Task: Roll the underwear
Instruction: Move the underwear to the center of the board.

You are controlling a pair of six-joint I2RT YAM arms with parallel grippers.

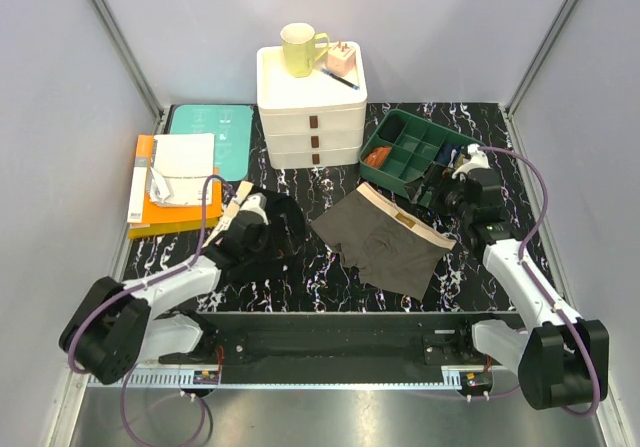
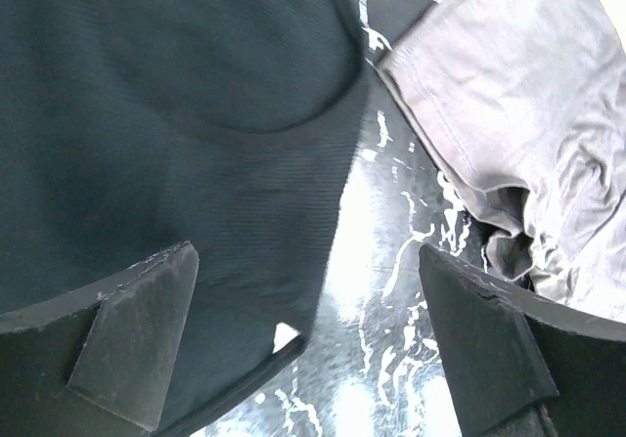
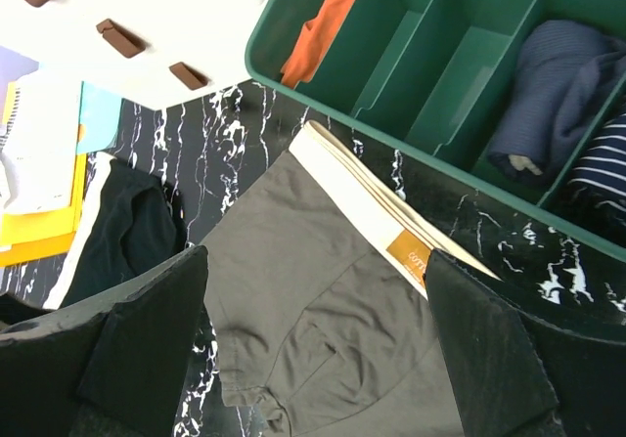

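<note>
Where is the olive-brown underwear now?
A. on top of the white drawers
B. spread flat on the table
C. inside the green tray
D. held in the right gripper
B: the olive-brown underwear lies spread on the table, just in front of the green tray.

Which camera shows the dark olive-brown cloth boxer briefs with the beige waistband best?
Top external: the dark olive-brown cloth boxer briefs lie whole and unblocked. Right wrist crops the briefs at the bottom; left wrist catches only a washed-out piece.

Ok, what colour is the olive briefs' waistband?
Waistband is beige, with a tan label; clearest in right wrist view.
</note>
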